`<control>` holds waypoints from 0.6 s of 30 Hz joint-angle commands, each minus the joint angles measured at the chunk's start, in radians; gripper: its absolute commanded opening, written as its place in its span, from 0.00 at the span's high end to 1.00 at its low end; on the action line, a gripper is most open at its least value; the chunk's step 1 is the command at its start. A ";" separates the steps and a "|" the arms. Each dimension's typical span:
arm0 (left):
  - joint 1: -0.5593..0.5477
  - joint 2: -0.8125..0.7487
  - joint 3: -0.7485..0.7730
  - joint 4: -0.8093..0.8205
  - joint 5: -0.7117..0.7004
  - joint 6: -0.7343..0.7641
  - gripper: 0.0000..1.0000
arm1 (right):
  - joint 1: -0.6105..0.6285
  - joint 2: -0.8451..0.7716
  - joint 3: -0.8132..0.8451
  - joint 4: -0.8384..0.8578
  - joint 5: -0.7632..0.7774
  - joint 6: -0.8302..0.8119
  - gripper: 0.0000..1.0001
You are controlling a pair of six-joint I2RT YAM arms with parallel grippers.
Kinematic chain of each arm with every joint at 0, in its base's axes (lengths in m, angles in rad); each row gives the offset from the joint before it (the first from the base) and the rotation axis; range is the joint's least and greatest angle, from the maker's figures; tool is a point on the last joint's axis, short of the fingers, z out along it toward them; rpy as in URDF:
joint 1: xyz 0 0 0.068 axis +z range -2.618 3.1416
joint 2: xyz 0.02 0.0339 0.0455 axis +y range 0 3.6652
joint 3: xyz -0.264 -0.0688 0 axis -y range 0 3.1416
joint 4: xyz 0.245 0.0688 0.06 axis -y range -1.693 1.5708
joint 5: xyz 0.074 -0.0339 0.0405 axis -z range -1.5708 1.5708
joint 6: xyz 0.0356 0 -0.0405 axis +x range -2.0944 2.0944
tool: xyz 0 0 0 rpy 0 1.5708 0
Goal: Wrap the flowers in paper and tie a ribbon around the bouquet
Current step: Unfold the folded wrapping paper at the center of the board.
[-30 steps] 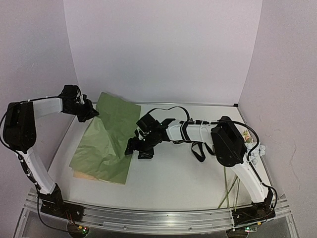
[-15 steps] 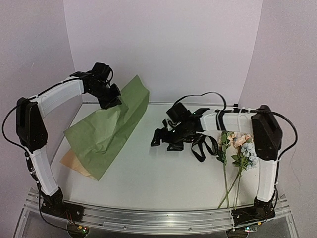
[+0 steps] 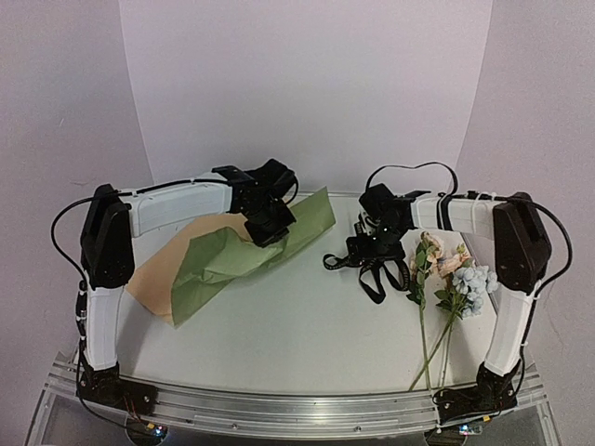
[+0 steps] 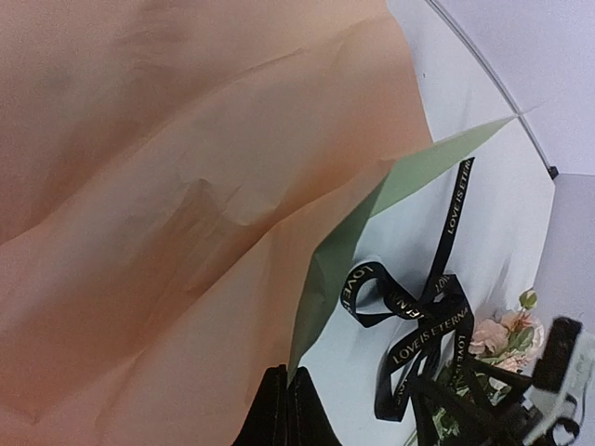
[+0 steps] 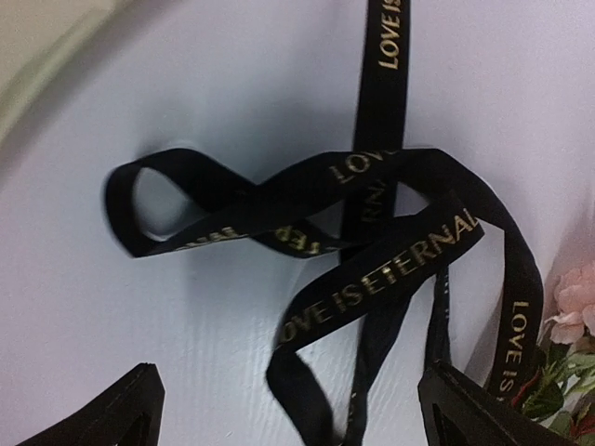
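Observation:
The paper (image 3: 218, 260), olive green with its tan side (image 3: 153, 279) turned up at the left, hangs lifted and folded over the table's left half. My left gripper (image 3: 271, 226) is shut on its right edge. In the left wrist view the shut fingertips (image 4: 288, 413) pinch that paper (image 4: 186, 186). The black lettered ribbon (image 3: 374, 275) lies in loose loops right of centre. My right gripper (image 3: 349, 260) hovers open just above it, fingertips (image 5: 107, 409) wide apart with the ribbon (image 5: 372, 242) between and beyond them. The flowers (image 3: 448, 279) lie at the right, stems toward the near edge.
White walls close the table at the back and sides. The metal rail (image 3: 279, 404) with both arm bases runs along the near edge. The flower stems (image 3: 426, 358) reach almost to the right base. The ribbon (image 4: 418, 316) and blooms (image 4: 502, 336) show beyond the paper's edge.
My left arm has swung the paper rightward toward the table's middle, turning its tan side up. My right arm has drawn back right over the ribbon, jaws widening, uncovering the flowers.

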 commanded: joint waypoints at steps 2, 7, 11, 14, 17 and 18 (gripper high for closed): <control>-0.039 0.026 0.053 0.084 -0.033 -0.171 1.00 | -0.038 0.153 0.138 -0.055 0.039 -0.032 0.02; -0.043 0.008 0.003 0.202 0.004 -0.238 1.00 | -0.058 0.228 0.258 -0.175 0.085 0.047 0.02; -0.043 -0.028 -0.024 0.230 0.007 -0.256 1.00 | -0.067 0.309 0.335 -0.279 0.079 0.128 0.06; -0.043 -0.044 -0.043 0.240 0.009 -0.260 1.00 | -0.067 0.366 0.386 -0.325 0.042 0.169 0.19; -0.043 -0.041 -0.044 0.234 0.033 -0.265 1.00 | -0.073 0.406 0.452 -0.385 0.052 0.187 0.29; -0.043 -0.041 -0.045 0.234 0.041 -0.269 1.00 | -0.078 0.422 0.488 -0.417 0.042 0.190 0.31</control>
